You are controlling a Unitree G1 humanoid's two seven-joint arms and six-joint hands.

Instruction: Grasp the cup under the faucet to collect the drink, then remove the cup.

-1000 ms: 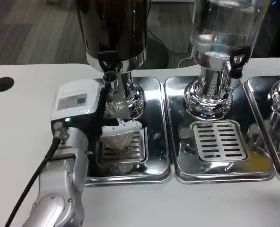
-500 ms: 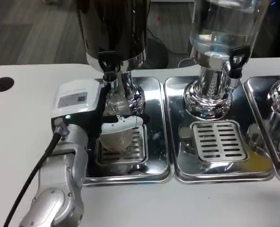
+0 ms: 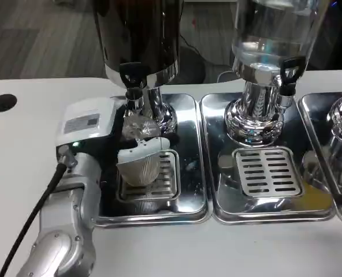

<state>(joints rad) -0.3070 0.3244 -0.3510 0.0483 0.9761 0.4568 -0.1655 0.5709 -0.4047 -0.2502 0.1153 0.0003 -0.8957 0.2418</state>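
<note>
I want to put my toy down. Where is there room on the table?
Bare white table lies left of the left robot hand, around the black hole, and along the front edge before the trays. It is crowded under the dark dispenser, where that robot hand holds the cup.

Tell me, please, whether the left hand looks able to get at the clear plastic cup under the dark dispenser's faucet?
Yes, apparently: the left hand already grips the clear plastic cup over the drip grate.
</note>
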